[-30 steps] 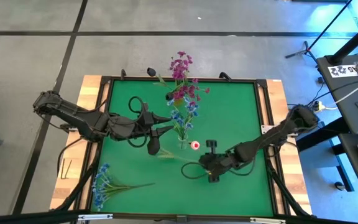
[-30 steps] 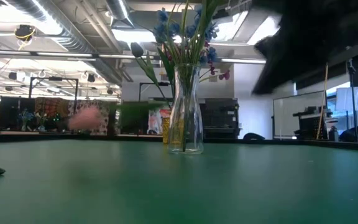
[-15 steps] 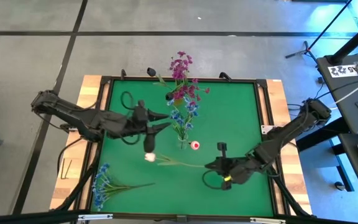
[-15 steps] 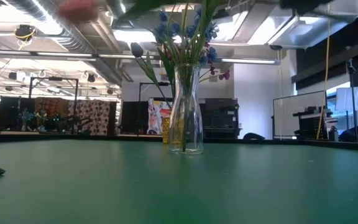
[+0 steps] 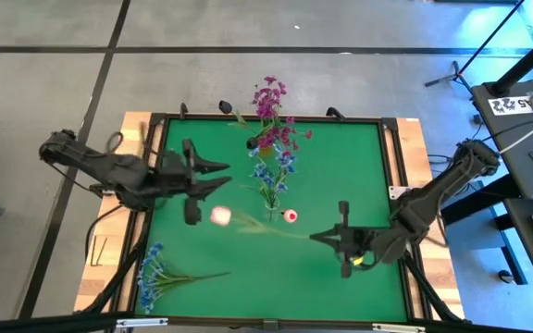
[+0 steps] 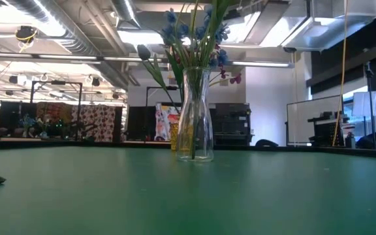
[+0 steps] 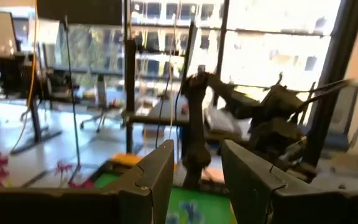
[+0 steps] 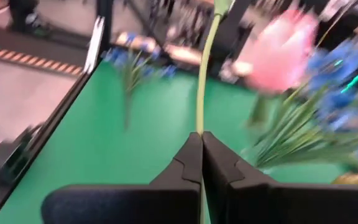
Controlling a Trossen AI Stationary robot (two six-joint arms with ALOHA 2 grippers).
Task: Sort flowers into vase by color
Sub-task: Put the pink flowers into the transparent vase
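Pink tulip (image 5: 220, 215) stem reaches rightward into the clamped right gripper (image 5: 327, 238).

Light: bright, even, from ceiling fixtures (image 6: 132, 36) and big windows (image 7: 272, 43), which glare white.
Blur: pink tulip (image 8: 277, 51) and blue sprays (image 8: 340, 74) smeared.
Shadows: faint on bench (image 5: 340, 176).

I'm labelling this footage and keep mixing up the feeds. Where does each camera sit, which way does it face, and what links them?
High view: overhead, facing straight down; both arms, left gripper, right gripper holding the tulip.
Low view: table height, facing level across the mat to the vase; no arm shows.
Left wrist view: on the left arm, facing the room; its open fingers.
Right wrist view: on the right arm; shut fingers pinch the tulip's stem.
Shared: high and right wrist views both show the tulip.
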